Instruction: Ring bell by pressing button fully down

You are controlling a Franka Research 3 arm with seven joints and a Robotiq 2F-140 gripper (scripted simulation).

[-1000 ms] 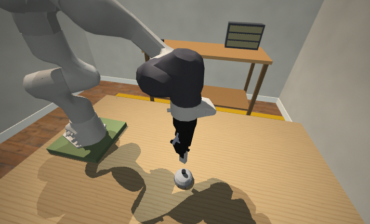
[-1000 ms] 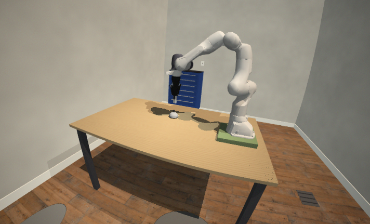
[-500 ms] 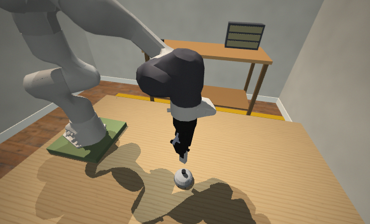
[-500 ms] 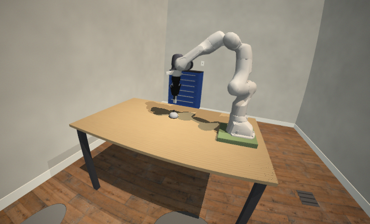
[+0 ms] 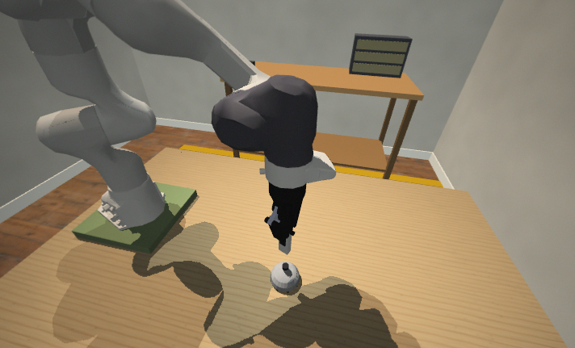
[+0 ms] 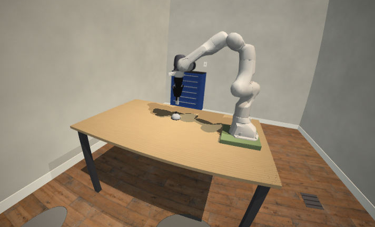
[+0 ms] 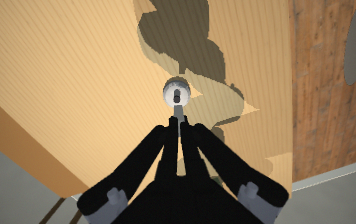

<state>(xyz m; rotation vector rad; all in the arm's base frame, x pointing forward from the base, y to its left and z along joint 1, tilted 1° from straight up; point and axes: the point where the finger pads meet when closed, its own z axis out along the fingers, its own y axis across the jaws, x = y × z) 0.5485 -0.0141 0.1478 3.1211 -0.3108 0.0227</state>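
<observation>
A small silver dome bell [image 5: 285, 278] [image 6: 175, 116] [image 7: 176, 92] with a dark button [image 5: 286, 266] [image 7: 177, 93] on top stands upright on the wooden table [image 5: 424, 259] [image 6: 144, 130] [image 7: 75, 75]. My gripper [image 5: 284, 248] [image 6: 177, 102] [image 7: 178, 111] points straight down, its fingers shut together with nothing between them. The fingertips hang a short way above the bell's button, not touching it. In the wrist view the fingertips line up just below the bell.
The arm's base stands on a green plate [image 5: 140, 232] [image 6: 240, 142] on the table. A wooden side table [image 5: 339, 81] with a small drawer box [image 5: 379, 56] stands behind. A blue drawer cabinet [image 6: 192, 88] stands by the wall.
</observation>
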